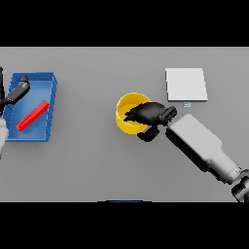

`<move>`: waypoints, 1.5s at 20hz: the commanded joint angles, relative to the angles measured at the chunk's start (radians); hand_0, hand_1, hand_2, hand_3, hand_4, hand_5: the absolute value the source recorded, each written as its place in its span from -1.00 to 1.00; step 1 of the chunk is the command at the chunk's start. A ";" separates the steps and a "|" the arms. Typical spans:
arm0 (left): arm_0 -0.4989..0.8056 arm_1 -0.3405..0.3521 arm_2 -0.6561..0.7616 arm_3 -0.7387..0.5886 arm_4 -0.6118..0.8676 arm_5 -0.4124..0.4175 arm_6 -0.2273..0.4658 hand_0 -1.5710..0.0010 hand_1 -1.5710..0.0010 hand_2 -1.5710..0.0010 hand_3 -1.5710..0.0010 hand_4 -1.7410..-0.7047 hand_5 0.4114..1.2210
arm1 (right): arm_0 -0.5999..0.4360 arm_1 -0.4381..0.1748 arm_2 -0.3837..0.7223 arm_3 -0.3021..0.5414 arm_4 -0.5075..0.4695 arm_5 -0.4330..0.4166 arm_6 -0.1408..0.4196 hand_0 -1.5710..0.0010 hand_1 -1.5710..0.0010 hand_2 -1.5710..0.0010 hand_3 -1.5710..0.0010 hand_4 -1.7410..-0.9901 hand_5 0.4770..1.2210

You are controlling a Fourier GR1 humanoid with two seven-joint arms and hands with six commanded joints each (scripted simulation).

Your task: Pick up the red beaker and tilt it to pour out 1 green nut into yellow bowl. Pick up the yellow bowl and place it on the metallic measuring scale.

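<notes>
right hand [148,114] curls over the yellow bowl's [125,116] near rim; the bowl looks light, stiff and smooth, best pinched at its rim. left hand [17,92] rests relaxed over the blue tray [51,85].

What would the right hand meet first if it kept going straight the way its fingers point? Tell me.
The yellow bowl: the right hand points toward the view's left with its fingers already over the bowl's rim. Whether they touch it is unclear from this single view.
</notes>
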 commanded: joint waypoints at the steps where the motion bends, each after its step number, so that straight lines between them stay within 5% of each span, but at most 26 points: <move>1: 0.001 -0.002 -0.002 -0.004 -0.004 0.005 -0.001 1.00 1.00 1.00 1.00 0.91 -0.28 | -0.003 0.002 0.003 0.000 0.003 0.000 0.004 0.79 0.83 0.81 0.77 0.12 -0.03; 3: 0.003 0.003 0.001 -0.004 -0.004 0.004 0.001 1.00 1.00 1.00 1.00 0.90 -0.28 | 0.013 -0.009 0.004 -0.027 -0.002 -0.001 -0.008 0.15 0.17 0.22 0.61 -0.07 0.34; 5: -0.003 0.005 0.002 -0.004 -0.001 0.000 0.003 1.00 1.00 1.00 1.00 0.90 -0.28 | 0.007 -0.006 0.003 -0.022 -0.014 0.016 -0.024 -0.27 -0.25 -0.22 0.30 -0.40 0.58; 9: 0.006 -0.001 -0.008 -0.004 -0.013 0.010 -0.006 1.00 1.00 1.00 1.00 0.91 -0.30 | 0.008 -0.015 0.007 -0.042 -0.032 0.046 -0.011 -0.70 -0.69 -0.53 -0.43 -0.75 0.83; 14: -0.002 0.003 -0.013 -0.011 -0.017 0.002 0.004 1.00 1.00 1.00 1.00 0.94 -0.32 | 0.006 -0.023 0.008 -0.045 -0.049 0.040 -0.019 -0.90 -0.90 -0.64 -0.76 -0.92 0.94; 24: -0.021 0.010 -0.005 0.004 -0.010 -0.007 0.000 1.00 1.00 1.00 1.00 0.94 -0.29 | -0.028 -0.082 -0.059 -0.180 -0.086 0.107 0.055 -0.99 -0.99 -0.81 -0.58 -0.99 0.99; 30: -0.017 0.009 -0.003 -0.006 -0.009 -0.001 -0.010 1.00 1.00 1.00 1.00 0.92 -0.29 | -0.051 -0.123 -0.128 -0.171 -0.099 0.075 0.065 -1.00 -1.00 -0.83 -0.75 -1.00 1.00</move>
